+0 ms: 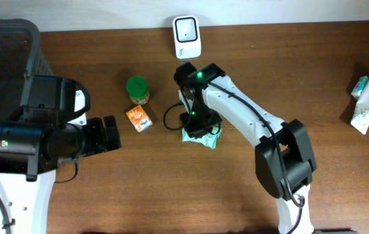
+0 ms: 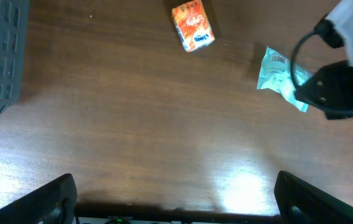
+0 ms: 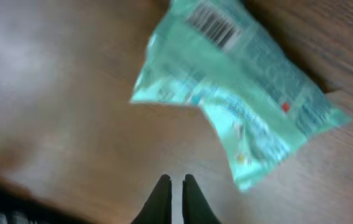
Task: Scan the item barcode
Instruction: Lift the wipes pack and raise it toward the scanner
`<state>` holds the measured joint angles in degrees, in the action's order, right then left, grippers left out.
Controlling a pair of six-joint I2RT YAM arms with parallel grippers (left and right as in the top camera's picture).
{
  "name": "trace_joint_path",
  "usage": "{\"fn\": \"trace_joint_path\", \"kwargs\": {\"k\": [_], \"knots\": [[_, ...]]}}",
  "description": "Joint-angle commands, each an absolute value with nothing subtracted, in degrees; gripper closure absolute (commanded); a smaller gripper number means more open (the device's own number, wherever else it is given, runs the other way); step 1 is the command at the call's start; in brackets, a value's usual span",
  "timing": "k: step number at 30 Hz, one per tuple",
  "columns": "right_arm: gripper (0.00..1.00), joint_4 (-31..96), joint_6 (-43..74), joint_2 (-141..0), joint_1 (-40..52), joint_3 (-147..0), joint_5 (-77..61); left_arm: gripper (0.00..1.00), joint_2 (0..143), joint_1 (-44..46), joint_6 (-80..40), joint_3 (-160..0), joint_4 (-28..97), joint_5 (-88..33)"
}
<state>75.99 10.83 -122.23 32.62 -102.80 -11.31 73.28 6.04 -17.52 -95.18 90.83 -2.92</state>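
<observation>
Mid-table: a teal packet (image 1: 204, 136) lying flat on the brown wood, barcode (image 3: 217, 25) on its upward face, at the end away from the fingertips. Directly over it in the overhead view, the right gripper (image 1: 201, 123), pointing down; seen from the right wrist, the 2 fingers (image 3: 162, 200) pressed together with nothing between them, tips just short of the packet's near edge. Left of the packet, an orange carton (image 1: 139, 119) and, just beyond that, a green-lidded jar (image 1: 137, 90). At the far edge, a white barcode scanner (image 1: 186, 36). On the left side, the left gripper (image 1: 110, 133), spread wide and empty, fingers (image 2: 46, 199) at both lower corners of its own view, well apart from the packet. Far left, a dark basket (image 1: 2, 45). Far right, a white tube (image 1: 368, 97).
</observation>
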Motion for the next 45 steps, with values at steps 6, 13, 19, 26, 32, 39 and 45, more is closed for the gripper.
{"fn": "trace_joint_path", "kwargs": {"k": [6, 13, 19, 26, 32, 39, 45], "knots": [[0.96, 64.0, 21.5, -122.2, 32.6, -91.1, -6.6, 0.01, 72.7, 6.0, -17.0, -95.4, 90.7, -2.5], [0.85, 51.2, 24.2, -122.2, 30.5, -90.8, 6.8, 0.01, 72.7, 6.0, -17.0, -95.4, 90.7, -2.5], [0.73, 37.9, 16.8, -122.2, 24.6, -91.7, 3.1, 0.01, 72.7, 6.0, -17.0, -95.4, 90.7, -2.5], [0.41, 49.1, 14.4, -122.2, 18.6, -96.2, -20.4, 0.01, 72.7, 6.0, -17.0, -95.4, 90.7, -2.5], [0.01, 50.3, 10.8, -122.2, 17.5, -95.4, -23.4, 0.01, 72.7, 6.0, -17.0, -95.4, 90.7, -2.5], [0.01, 39.5, 11.0, -122.3, 17.6, -89.9, -30.4, 0.01, 72.7, 6.0, -17.0, -95.4, 90.7, -2.5], [0.09, 32.4, 11.4, -123.9, 17.6, -85.3, -32.3, 0.01, 72.7, 6.0, -17.0, -95.4, 90.7, -2.5]]}}
